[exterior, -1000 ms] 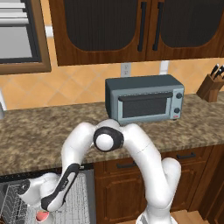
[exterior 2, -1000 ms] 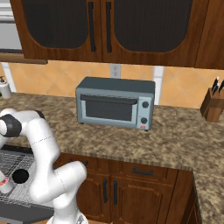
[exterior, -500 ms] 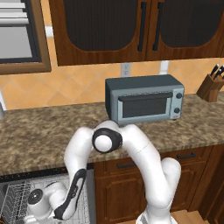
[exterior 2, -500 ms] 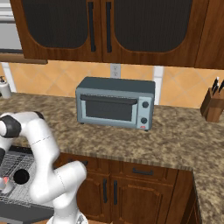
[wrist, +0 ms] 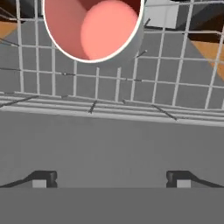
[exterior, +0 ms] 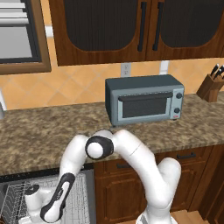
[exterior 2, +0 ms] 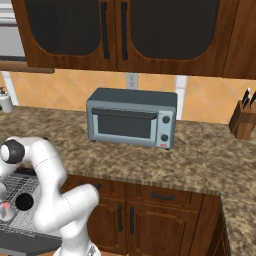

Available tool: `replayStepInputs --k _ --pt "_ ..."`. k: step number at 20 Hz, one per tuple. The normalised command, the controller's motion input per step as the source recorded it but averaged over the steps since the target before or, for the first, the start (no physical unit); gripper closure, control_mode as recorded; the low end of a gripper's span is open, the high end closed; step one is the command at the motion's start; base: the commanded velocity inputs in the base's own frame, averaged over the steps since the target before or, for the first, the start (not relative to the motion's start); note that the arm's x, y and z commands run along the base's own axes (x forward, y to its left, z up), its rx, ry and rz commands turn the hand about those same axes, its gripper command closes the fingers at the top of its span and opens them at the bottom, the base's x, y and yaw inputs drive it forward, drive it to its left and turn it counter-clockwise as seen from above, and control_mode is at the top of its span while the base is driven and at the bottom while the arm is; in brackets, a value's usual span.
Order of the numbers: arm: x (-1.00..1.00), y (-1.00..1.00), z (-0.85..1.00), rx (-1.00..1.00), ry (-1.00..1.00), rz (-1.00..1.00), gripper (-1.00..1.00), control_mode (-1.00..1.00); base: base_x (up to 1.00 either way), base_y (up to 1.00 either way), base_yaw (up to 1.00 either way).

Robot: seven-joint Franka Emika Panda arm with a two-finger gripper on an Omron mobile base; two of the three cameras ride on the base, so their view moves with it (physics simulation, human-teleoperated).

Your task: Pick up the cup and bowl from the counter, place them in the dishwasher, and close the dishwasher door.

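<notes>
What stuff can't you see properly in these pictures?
- Cup: hand view, its top is cut off by the picture's edge.
- Cup's outside wall: hand view looks down into it.
- Dishwasher rack: left base view, the arm covers part and the edge cuts it.
- Knife block: left base view, clipped at the right edge.

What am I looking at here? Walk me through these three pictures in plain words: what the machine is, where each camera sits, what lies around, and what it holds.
It is a white robot arm in a rendered kitchen. Two cameras ride on its base, behind it to the left and right; the third sits on its hand. On the counter stand a toaster oven and a knife block. The arm bends down into the open dishwasher, over its wire rack. In the hand view the cup, pink inside, stands upright in the rack. The gripper is open and holds nothing. The dark round thing beside the cup in the right base view may be the bowl.
</notes>
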Motion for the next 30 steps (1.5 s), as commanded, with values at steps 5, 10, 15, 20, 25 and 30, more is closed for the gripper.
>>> replayStepInputs --k 5,10,15,20,25,30 --pt "-0.04 0.43 -0.61 -0.16 -0.01 0.0 -1.0 -1.0 0.0 0.0 0.0" --pt "0.0 0.34 -0.51 -0.17 -0.05 0.0 -1.0 -1.0 0.0 0.0 0.0" --pt "0.21 -0.12 -0.63 -0.01 -0.04 0.0 -1.0 -1.0 0.0 0.0 0.0" --pt "0.26 -0.35 -0.47 0.0 -0.09 0.0 -1.0 -1.0 0.0 0.0 0.0" --pt "0.46 -0.52 0.12 0.01 -0.23 -0.01 -1.0 -1.0 0.0 0.0 0.0" --pt "0.62 -0.54 0.24 0.09 -0.25 -0.02 -1.0 -1.0 0.0 0.0 0.0"
